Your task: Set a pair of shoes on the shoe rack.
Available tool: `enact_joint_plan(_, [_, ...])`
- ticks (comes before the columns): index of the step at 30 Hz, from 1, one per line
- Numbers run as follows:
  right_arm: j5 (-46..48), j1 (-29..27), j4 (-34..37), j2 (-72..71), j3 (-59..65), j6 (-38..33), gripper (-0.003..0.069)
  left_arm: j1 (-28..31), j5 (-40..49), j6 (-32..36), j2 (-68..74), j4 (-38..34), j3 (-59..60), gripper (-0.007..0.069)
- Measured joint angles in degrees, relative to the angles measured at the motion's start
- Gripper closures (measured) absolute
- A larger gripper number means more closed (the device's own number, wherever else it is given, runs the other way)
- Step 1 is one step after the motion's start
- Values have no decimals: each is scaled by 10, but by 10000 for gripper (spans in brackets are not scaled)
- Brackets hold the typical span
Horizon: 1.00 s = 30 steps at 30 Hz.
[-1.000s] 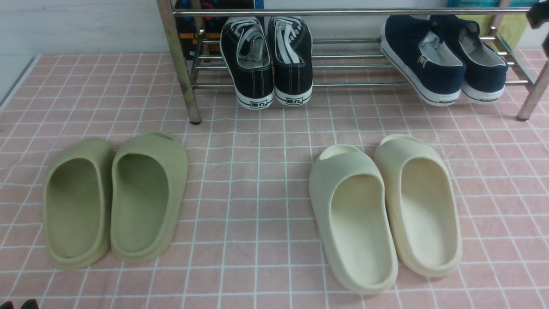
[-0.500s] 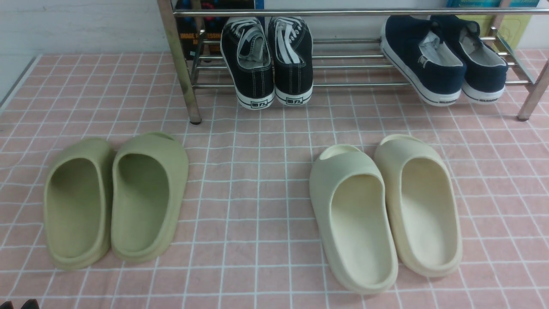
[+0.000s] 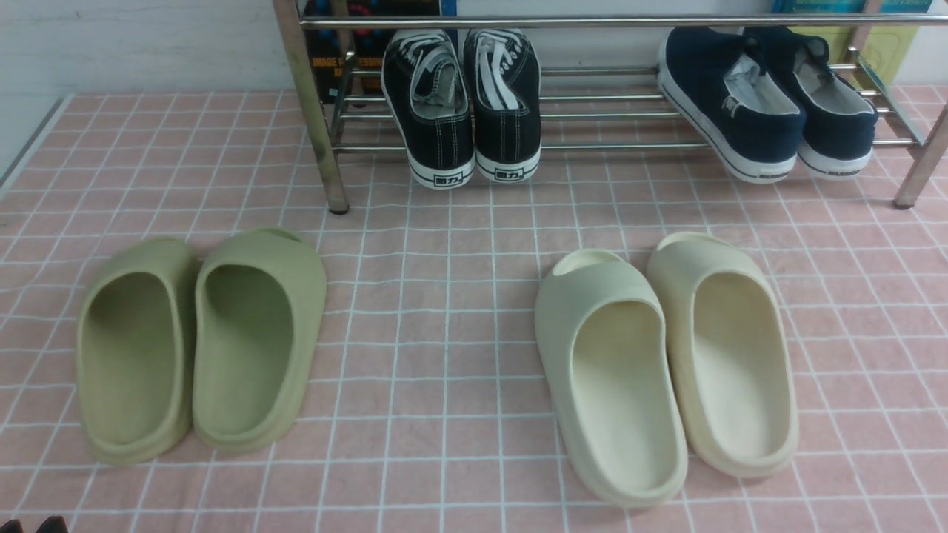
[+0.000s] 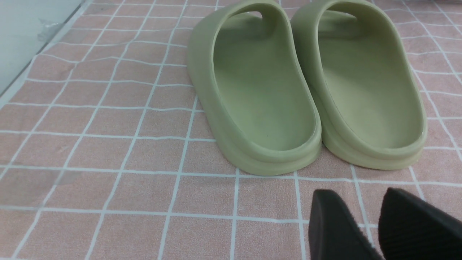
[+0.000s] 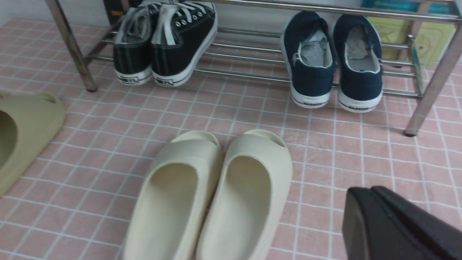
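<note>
Look at the front view and you will see the pair of shoes [image 3: 770,100], the two navy blue ones with white soles, sitting on the right part of the shoe rack [image 3: 592,111]. Their heels point toward you and stick out a little over the front rail. The left navy shoe leans toward the right one, and they are side by side. The black sneakers [image 3: 463,104] with white laces sit on the same rack, further to the left. On the pink checked surface [image 3: 444,296] in front of the rack you have the green slides [image 3: 200,344] on the left and the cream slides [image 3: 666,363] on the right. Now look at your left end effector [image 4: 375,224] in the left wrist view. Its two dark fingers are a little apart and hold nothing, and it sits low, just behind the heels of the green slides. The navy shoes do not show in that view, so they are well away from it. Your right end effector [image 5: 397,224] shows in the right wrist view as one dark shape, and you cannot tell if its fingers are apart or together. It holds no shoe. It sits beside the cream slides, and the navy shoes are well apart from it, up ahead on the rack beyond the slides.
</note>
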Motion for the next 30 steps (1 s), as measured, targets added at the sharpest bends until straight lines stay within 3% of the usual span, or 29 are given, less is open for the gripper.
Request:
enact_joint_plan(3, [-11, 0, -24, 0, 12, 2, 676, 0, 0, 0, 0, 0, 0, 388])
enact_joint_plan(7, [-100, 0, -48, -7, 79, 8, 678, 0, 0, 0, 0, 0, 0, 388])
enact_joint_plan(14, [-351, -4, -129, -138, 319, 86, 678, 0, 0, 0, 0, 0, 0, 388])
enact_joint_plan(21, [-379, -32, -183, -272, 521, 195, 678, 0, 0, 0, 0, 0, 0, 388])
enact_joint_plan(30, [-350, -32, -185, -300, 566, 195, 678, 0, 0, 0, 0, 0, 0, 388])
